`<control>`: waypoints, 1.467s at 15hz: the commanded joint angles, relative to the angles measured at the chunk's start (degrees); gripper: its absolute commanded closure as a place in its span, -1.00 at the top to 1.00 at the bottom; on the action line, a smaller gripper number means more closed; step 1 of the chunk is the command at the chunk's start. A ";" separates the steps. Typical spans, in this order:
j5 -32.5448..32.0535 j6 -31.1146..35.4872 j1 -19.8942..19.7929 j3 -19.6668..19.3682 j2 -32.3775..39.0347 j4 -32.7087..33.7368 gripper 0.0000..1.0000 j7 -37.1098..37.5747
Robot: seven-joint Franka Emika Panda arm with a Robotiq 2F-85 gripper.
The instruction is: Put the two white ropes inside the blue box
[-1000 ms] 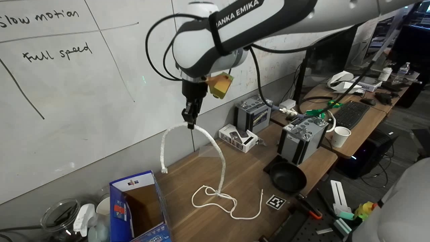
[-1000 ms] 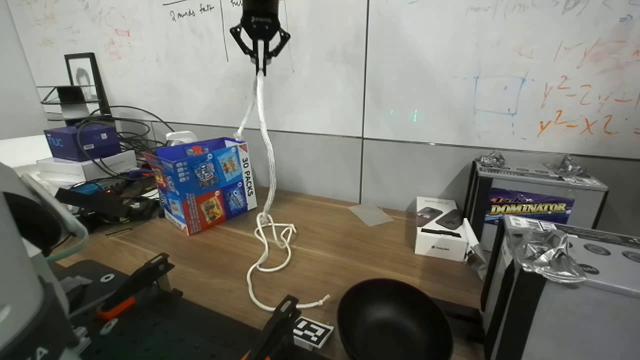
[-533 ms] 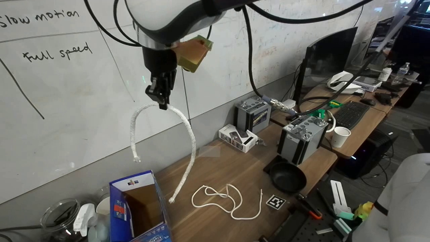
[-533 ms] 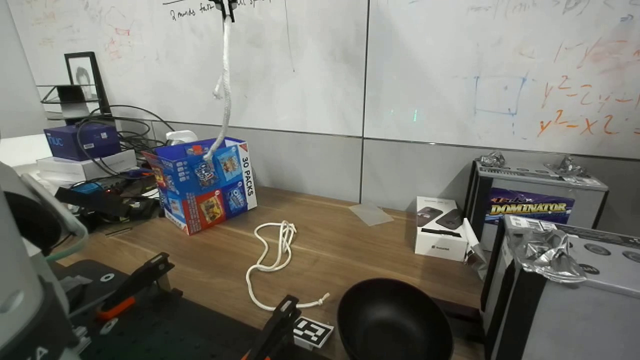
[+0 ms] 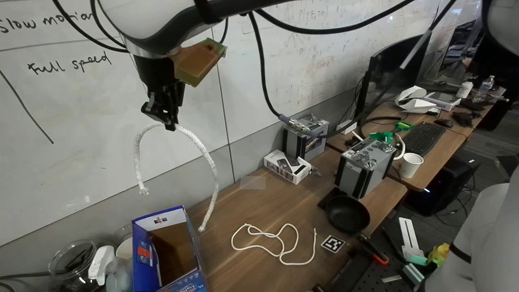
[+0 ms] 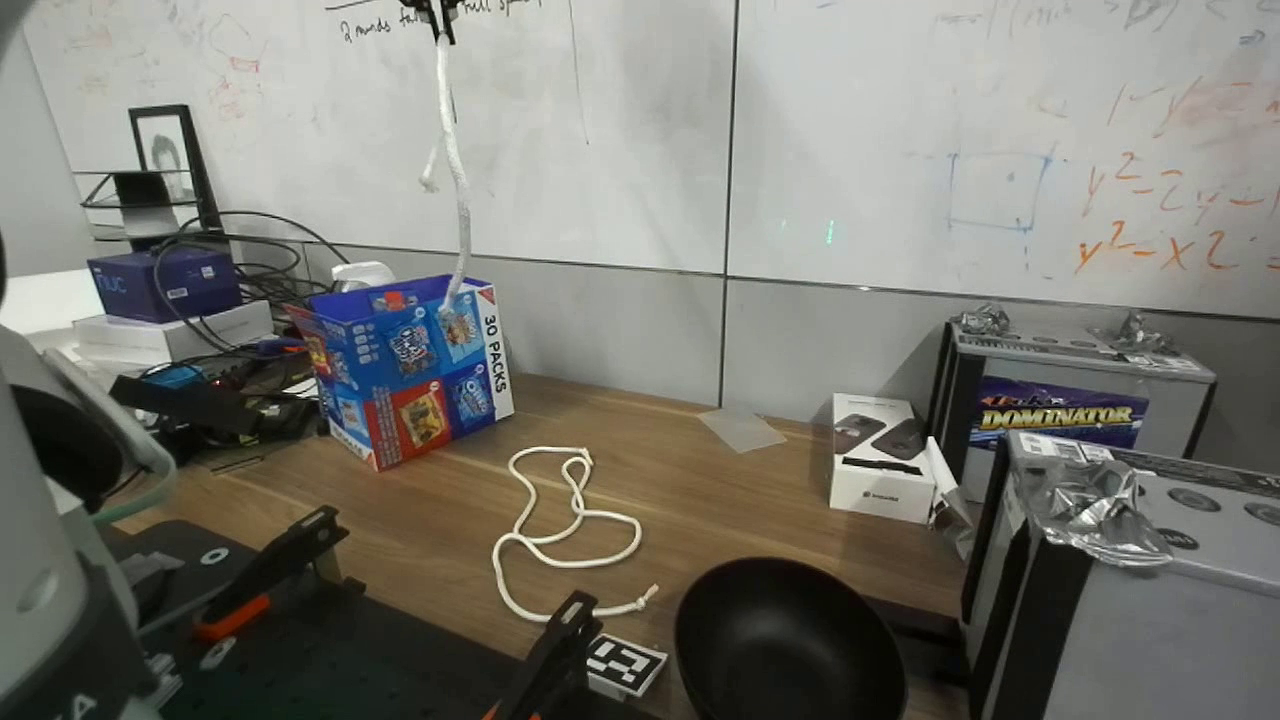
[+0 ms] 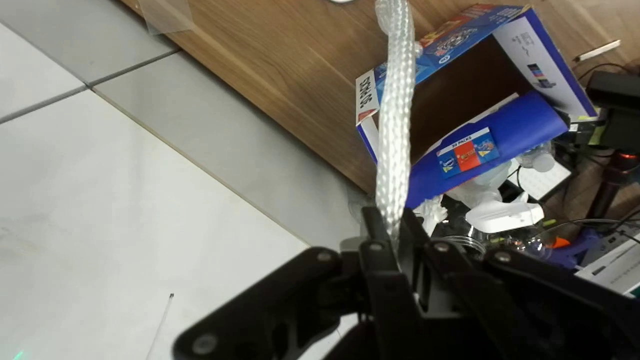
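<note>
white braid is forming the held white rope [image 5: 204,151], and i'm watching it hanging in an arch above the blue box [image 6: 400,375], both tails dangling free. my claw [image 7: 391,215] is pinching it near the top of the bend, drawn narrow with just the cord inside. the box is sitting below the claw, its mouth facing up, and the rope's long axis is running downward: the shorter tail is hanging toward the whiteboard [image 5: 81,142] side of the box, the longer one toward the table [image 6: 680,480] side, seemingly outside the printed front. i'm judging that the coming move is turning on that longer tail; i'm wanting it over the mouth before lowering, since otherwise it's probably going to drape across the rim.

farther out, the loose white rope [image 6: 585,566] is lying in curves on the table, apart from the box on its printed side, and i'm counting it as the half not yet begun. past it from the box a black pan [image 5: 348,214] is resting, and just beside the box, opposite the pan, a white spray head [image 5: 101,263] is showing.
</note>
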 commanded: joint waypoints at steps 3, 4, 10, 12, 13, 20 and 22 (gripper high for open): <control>-6.26 -6.84 4.63 -0.22 8.72 13.29 -0.91 5.90; -7.47 -8.24 5.50 -0.38 9.49 15.13 -0.91 7.09; -13.29 -14.66 10.09 -0.99 12.45 22.88 -0.91 12.61; -13.85 -16.19 10.92 -1.07 13.01 24.56 -0.91 13.34; -13.60 -16.83 11.06 -1.05 13.16 25.24 -0.91 13.26; -9.78 -15.40 9.50 0.06 14.42 24.35 -0.91 11.65; -8.87 -15.34 9.40 0.09 15.30 24.38 -0.91 12.01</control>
